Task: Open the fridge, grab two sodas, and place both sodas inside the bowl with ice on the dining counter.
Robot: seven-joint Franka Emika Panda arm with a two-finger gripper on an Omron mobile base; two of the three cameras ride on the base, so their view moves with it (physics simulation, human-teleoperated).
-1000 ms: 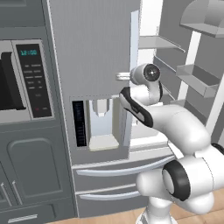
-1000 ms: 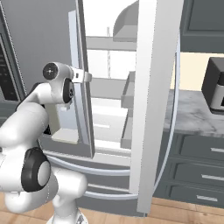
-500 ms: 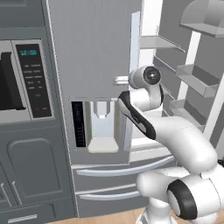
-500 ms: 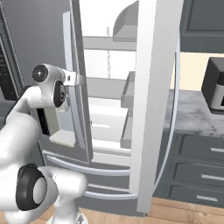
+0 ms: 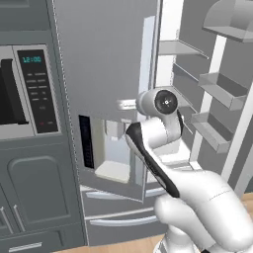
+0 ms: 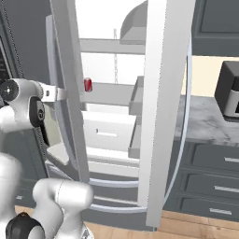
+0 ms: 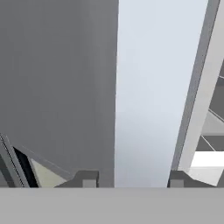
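- Right base view: the fridge stands with both doors swung open, white shelved interior on show; one soda counted, a small red can upright on a shelf near its left edge, in full view just right of the left door's edge.
- Left base view: the arm reaches to the left door, its wrist right beside the one long silver handle; one water dispenser sits in that door's face; one microwave with a lit panel just left of the fridge.
- Hand view: two dark tips of the gripper stand apart with the pale handle between them; whether they press on it, I cannot tell.
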